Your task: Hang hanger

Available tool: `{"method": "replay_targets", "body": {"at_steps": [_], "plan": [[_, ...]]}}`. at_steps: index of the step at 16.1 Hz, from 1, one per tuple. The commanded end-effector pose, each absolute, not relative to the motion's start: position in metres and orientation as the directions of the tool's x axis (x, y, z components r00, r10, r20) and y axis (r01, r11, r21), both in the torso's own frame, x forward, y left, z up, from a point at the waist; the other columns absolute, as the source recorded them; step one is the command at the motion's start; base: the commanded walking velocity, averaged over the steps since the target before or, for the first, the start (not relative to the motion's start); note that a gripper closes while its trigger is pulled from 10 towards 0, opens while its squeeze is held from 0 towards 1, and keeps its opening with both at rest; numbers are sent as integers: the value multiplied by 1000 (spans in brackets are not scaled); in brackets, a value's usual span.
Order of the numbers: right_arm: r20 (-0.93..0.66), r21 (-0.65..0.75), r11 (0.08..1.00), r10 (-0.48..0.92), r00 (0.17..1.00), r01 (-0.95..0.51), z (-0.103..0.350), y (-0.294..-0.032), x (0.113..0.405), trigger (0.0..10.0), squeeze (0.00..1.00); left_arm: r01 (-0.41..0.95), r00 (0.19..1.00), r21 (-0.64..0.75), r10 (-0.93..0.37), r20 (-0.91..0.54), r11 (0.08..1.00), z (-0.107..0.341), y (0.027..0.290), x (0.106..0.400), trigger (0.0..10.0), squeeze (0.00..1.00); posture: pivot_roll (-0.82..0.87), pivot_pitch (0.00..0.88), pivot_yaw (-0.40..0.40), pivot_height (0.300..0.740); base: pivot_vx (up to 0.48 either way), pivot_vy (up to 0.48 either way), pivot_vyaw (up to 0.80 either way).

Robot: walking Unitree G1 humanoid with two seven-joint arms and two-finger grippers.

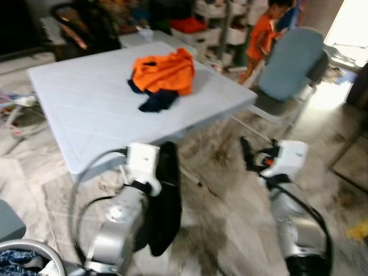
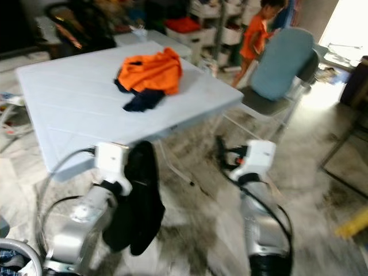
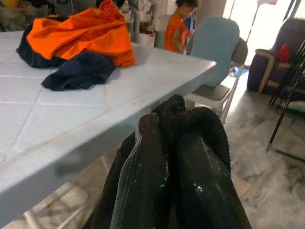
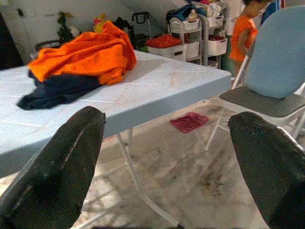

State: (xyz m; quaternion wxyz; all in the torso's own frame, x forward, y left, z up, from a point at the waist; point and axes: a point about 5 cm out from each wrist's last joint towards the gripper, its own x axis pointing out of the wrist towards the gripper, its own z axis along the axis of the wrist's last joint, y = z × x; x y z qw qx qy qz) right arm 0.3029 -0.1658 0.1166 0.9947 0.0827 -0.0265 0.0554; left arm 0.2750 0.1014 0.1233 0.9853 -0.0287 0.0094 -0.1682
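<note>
A black garment point(image 1: 167, 201) hangs draped over my left gripper point(image 1: 165, 154), below the near edge of the white folding table point(image 1: 86, 109). In the left wrist view the two fingers point(image 3: 147, 157) stand close together, shut on the black cloth point(image 3: 190, 119) bunched over their tips. My right gripper point(image 1: 247, 152) is held out over the floor to the right of the table, open, with nothing between its fingers point(image 4: 62, 162). An orange garment point(image 1: 167, 72) lies on a navy one point(image 1: 156, 100) at the far side of the table.
A blue-grey folding chair point(image 1: 293, 66) stands at the table's right corner, with a person in an orange shirt point(image 1: 261, 34) behind it by white shelving point(image 4: 205, 33). A red cloth point(image 4: 189, 121) lies on the floor under the table. A basket rim point(image 1: 29, 248) sits bottom left.
</note>
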Motion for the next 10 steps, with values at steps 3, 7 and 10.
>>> {"method": "replay_targets", "body": {"at_steps": [3,7,10], "plan": [[64,148,985,84,994,-93,119,-173,303,10000,0,387,922,-92,-384,49,917,134,91,273,10000,0,-49,0,-22,740,0,0,-479],[63,148,985,80,995,-89,119,-173,302,10000,0,406,914,-102,-403,53,908,135,90,271,10000,0,-49,0,-22,740,0,0,0],[62,141,986,80,995,-88,119,-173,302,10000,0,440,897,-103,-434,80,892,138,88,270,10000,0,-50,0,-21,740,91,0,-748]]}}
